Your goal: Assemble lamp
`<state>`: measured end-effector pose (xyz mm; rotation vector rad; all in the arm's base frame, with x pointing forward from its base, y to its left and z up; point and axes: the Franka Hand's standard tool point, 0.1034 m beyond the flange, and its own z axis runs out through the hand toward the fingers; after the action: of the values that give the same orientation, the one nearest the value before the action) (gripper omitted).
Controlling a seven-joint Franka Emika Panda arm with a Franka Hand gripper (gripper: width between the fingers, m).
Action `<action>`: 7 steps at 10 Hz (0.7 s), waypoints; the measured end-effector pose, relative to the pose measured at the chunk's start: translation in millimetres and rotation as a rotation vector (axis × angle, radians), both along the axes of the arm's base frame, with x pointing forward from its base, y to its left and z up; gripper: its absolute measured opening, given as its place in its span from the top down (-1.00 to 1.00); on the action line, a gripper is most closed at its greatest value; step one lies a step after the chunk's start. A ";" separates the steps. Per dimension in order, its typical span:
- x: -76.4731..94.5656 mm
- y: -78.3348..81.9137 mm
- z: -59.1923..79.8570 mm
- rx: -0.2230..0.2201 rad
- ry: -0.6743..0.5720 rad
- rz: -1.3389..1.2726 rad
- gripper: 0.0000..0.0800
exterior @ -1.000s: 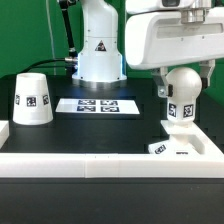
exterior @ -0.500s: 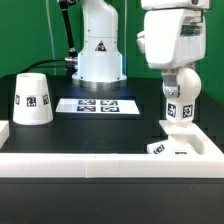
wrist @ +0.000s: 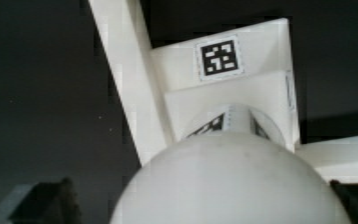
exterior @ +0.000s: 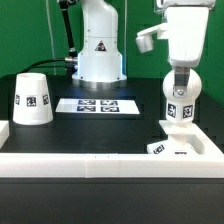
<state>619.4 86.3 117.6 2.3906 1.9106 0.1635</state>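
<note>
The white ball bulb (exterior: 181,92) stands upright at the exterior view's right, its tagged stem on the blocky base (exterior: 176,147). My gripper (exterior: 179,76) hangs straight above it, fingers down at either side of the ball's top. In the wrist view the bulb (wrist: 220,165) fills the middle between the dark fingers (wrist: 48,203), with a gap showing on one side. My gripper (wrist: 208,205) is open. The tagged base (wrist: 229,75) lies beneath the ball. The cone shade (exterior: 32,98) stands alone at the exterior view's left.
The marker board (exterior: 98,104) lies flat in the middle, in front of the arm's white pedestal (exterior: 99,45). A low white wall (exterior: 90,162) runs along the near edge and also shows in the wrist view (wrist: 131,80).
My hand has turned about its vertical axis above the bulb, from broadside to narrow. The bulb's tag keeps facing the same way. The shade and base have not moved.
</note>
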 end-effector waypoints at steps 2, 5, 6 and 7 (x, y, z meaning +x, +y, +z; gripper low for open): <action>-0.1 -0.3 -0.2 0.000 0.001 -0.003 -0.44; -0.6 -1.2 -0.3 0.013 0.002 -0.084 -0.44; -1.5 -3.5 0.0 0.029 -0.002 -0.210 -0.44; -3.5 -3.9 -0.4 0.045 -0.010 -0.316 -0.44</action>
<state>615.9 82.4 117.2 2.6734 1.5125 0.1983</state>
